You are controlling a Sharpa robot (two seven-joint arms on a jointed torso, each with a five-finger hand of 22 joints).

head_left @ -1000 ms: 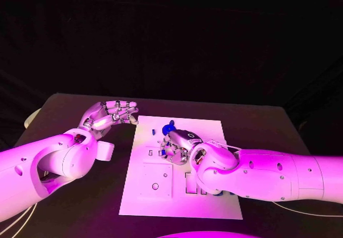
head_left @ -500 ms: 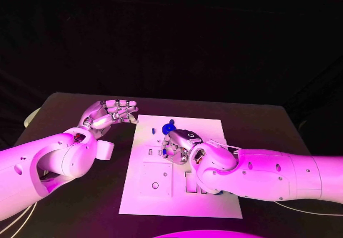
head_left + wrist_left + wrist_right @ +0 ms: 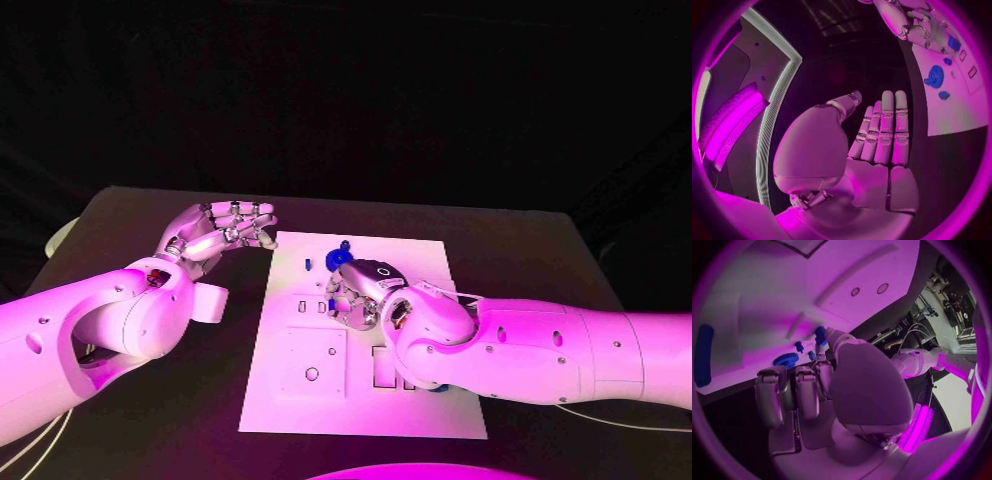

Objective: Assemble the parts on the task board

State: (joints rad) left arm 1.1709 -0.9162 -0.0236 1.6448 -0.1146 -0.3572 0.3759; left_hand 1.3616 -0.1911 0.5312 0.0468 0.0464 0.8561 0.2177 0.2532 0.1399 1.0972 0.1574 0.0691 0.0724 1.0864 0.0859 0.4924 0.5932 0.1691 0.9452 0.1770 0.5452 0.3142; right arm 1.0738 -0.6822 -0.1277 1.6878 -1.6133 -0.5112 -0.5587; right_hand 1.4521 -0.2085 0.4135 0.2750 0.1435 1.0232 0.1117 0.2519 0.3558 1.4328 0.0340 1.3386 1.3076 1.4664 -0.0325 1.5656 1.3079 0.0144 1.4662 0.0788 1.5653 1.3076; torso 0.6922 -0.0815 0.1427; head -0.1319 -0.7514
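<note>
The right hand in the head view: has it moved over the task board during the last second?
Barely. Against the blue gear, the right hand has not visibly shifted; it stays over the middle of the task board.

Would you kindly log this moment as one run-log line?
left hand: open, beside task board | right hand: over board, grasp unclear | blue gear: on board

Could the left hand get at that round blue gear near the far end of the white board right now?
Probably yes. The left hand hovers open beside the task board's far corner, and the blue gear lies close by. The right hand sits just nearer the robot than the gear, so it might crowd the approach.
</note>
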